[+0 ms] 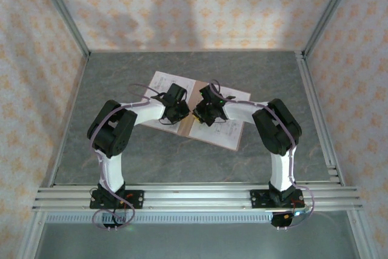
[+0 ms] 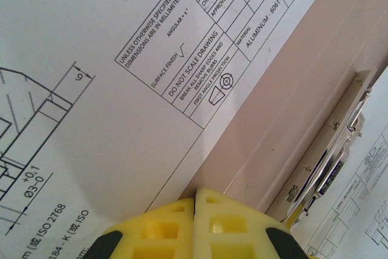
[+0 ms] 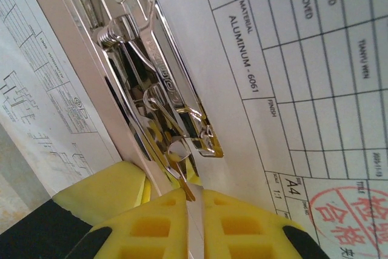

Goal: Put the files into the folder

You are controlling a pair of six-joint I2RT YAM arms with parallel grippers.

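The pinkish-brown folder (image 1: 211, 139) lies open on the table with printed white files on both halves, one sheet (image 1: 159, 84) on the left and one (image 1: 235, 97) on the right. Both grippers point down at its spine. My left gripper (image 1: 177, 112) (image 2: 195, 199) is shut, its yellow tips resting at the edge of a drawing sheet (image 2: 91, 59) beside the bare folder strip (image 2: 291, 101). My right gripper (image 1: 200, 113) (image 3: 195, 201) stands just parted, a narrow gap between its fingers, at the end of the metal spring clip (image 3: 151, 89). The clip's lever tip (image 3: 182, 177) reaches the mouth of that gap.
The folder sits mid-table on a grey mat (image 1: 121, 77). Aluminium frame rails (image 1: 315, 101) run along the sides and near edge. In the right wrist view the other gripper's yellow finger (image 3: 103, 192) sits close on the left.
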